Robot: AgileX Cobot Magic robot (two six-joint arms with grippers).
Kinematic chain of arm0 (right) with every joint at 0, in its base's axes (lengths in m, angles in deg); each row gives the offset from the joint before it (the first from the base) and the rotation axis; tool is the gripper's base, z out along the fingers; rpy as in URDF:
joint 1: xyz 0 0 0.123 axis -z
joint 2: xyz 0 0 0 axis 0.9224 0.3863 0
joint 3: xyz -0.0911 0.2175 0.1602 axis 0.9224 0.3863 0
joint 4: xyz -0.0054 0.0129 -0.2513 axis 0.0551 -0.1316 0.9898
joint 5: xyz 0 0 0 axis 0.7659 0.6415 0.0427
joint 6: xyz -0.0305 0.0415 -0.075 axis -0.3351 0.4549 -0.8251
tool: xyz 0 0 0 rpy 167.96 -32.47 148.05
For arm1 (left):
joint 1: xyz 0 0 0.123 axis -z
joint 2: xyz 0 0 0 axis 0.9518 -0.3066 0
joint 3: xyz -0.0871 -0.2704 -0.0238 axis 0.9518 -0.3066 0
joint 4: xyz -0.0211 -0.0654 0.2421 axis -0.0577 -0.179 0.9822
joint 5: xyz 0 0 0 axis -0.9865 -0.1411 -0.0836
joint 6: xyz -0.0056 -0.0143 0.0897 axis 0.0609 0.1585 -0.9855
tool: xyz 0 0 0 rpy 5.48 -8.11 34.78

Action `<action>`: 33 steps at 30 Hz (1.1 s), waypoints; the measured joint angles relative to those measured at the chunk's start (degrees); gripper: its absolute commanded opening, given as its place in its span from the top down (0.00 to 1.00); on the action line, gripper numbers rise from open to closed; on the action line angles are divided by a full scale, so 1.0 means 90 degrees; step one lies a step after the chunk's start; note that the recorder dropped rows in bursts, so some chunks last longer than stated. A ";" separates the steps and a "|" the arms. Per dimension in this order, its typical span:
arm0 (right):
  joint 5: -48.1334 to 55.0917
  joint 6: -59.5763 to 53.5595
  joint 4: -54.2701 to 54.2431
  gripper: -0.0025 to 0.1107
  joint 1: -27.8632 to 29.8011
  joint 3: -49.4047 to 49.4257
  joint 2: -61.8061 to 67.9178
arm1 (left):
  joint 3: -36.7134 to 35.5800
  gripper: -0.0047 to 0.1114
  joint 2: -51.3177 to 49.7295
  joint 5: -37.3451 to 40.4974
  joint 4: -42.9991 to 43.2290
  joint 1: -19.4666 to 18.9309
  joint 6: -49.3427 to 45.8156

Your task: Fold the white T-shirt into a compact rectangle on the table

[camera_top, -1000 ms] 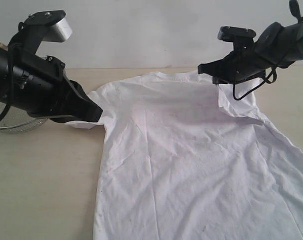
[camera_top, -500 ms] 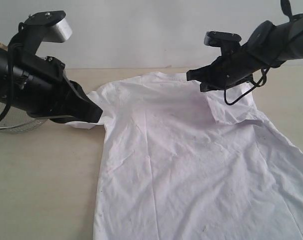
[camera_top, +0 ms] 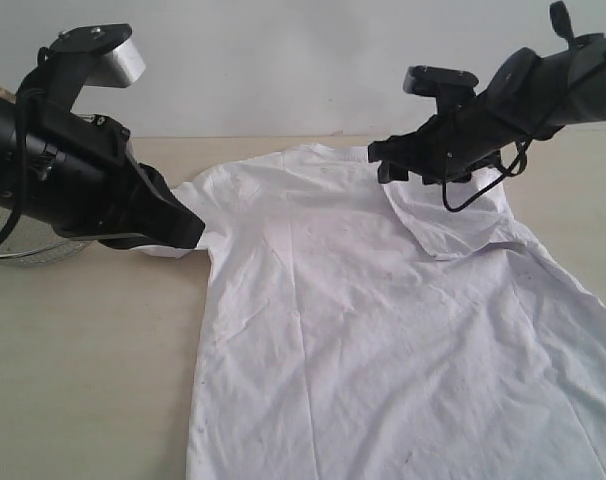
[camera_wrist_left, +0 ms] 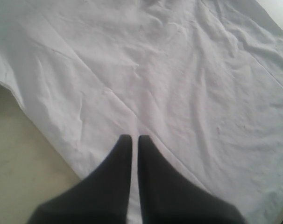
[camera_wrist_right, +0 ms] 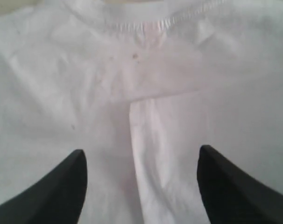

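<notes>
The white T-shirt lies spread on the table. Its right sleeve is folded inward and lies flat on the chest. My right gripper hovers just above that fold near the collar. In the right wrist view this gripper is open, the fold's edge runs between its fingers, and nothing is held. My left gripper sits well above the shirt's left sleeve. The left wrist view shows it shut, with nothing between the fingers.
A silver wire-mesh bowl stands at the left edge, partly hidden under my left arm. Bare tabletop lies in front of it, left of the shirt. A pale wall backs the table.
My right gripper carried the right sleeve leftward over the chest, then opened. The sleeve dropped and now lies flat. The left arm has not moved.
</notes>
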 measured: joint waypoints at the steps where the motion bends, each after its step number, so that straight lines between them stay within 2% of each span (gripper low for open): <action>1: 0.0000 0.0044 0.0000 0.48 0.0025 0.0000 -0.0092 | 0.0000 0.92 0.0000 0.0000 0.0000 0.0000 0.0000; 4: -0.0053 0.0212 0.0000 0.53 0.0271 0.0000 -0.0427 | 0.0000 0.92 0.0000 0.0000 0.0000 0.0000 0.0000; 7: -0.0108 0.0236 0.0128 0.52 0.0717 -0.0186 -0.0555 | 0.0000 0.92 0.0000 0.0000 0.0000 0.0000 0.0000; 13: 0.0375 0.0357 0.0315 0.52 0.1263 -0.1234 -0.0097 | 0.0000 0.92 0.0000 0.0027 0.0000 0.0000 0.0000; 22: 0.1605 0.1055 0.0792 0.52 0.1448 -0.2720 0.1224 | 0.0000 0.92 0.0000 0.0027 0.0000 0.0000 0.0000; 26: 0.2105 0.1271 0.1364 0.52 0.1477 -0.2838 0.1317 | 0.0000 0.92 0.0000 0.0027 0.0000 0.0000 0.0000; 33: 0.2217 0.1612 0.1379 0.52 0.1577 -0.2864 0.1214 | 0.0000 0.92 0.0000 0.0027 0.0000 0.0000 0.0000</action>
